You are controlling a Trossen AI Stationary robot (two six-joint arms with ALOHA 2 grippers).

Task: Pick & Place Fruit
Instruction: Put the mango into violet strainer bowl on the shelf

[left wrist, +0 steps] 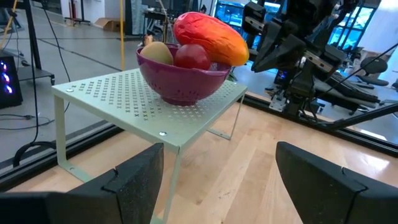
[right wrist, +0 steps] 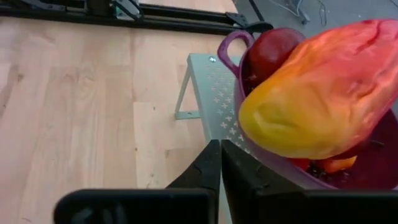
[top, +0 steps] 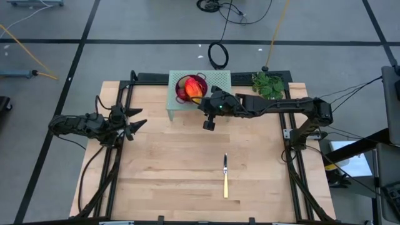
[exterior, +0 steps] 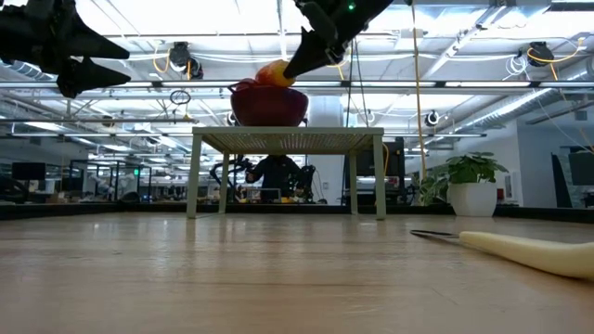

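Observation:
A purple bowl (left wrist: pixel 186 87) stands on a pale green perforated stand (left wrist: pixel 118 99) at the table's far middle. In it lie a large red-orange-yellow oblong fruit (left wrist: pixel 208 34), a dark red ball (left wrist: pixel 191 57) and a brown-green oval (left wrist: pixel 157 53). The oblong fruit (right wrist: pixel 323 99) lies on top and sticks out over the rim. My right gripper (right wrist: pixel 219 155) is shut with nothing between its fingers, and its tips (left wrist: pixel 255 60) are just beside the fruit's orange end and the bowl's rim. My left gripper (top: pixel 139 123) waits open at the table's left, pointing at the stand. My right gripper comes slanting down from the table's right toward the bowl's near right rim (right wrist: pixel 261 155), fingers shut together. Its tips stand right by the oblong fruit's orange end (left wrist: pixel 244 53). I cannot tell whether they touch the fruit or the bowl.
A yellow-handled knife (top: pixel 225 178) lies on the bare wood near the table's middle front. A green potted plant (top: pixel 269 84) stands at the far right beside the stand. Black frame rails run along the table's left, right and far sides.

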